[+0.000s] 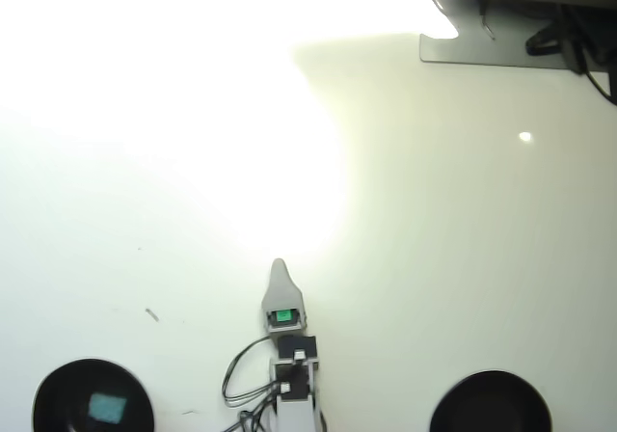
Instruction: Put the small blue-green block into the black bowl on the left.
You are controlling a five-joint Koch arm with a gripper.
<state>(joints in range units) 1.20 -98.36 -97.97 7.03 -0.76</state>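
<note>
Mostly glare-washed white table (463,258); monitor stand (482,46) at top.

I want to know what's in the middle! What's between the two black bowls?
In the overhead view, the robot arm with its cables stands between the black bowl and the second black bowl.

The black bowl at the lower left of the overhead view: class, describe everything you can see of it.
The black bowl is round, plain and matte black with a dark inside, sitting on the white table at the lower left of the overhead view, its lower part cut off by the frame edge. Inside it lies the small blue-green block, a pale teal, roughly square shape resting right of centre. Nothing else touches the bowl; the arm's claw stands well apart to its right.
</note>
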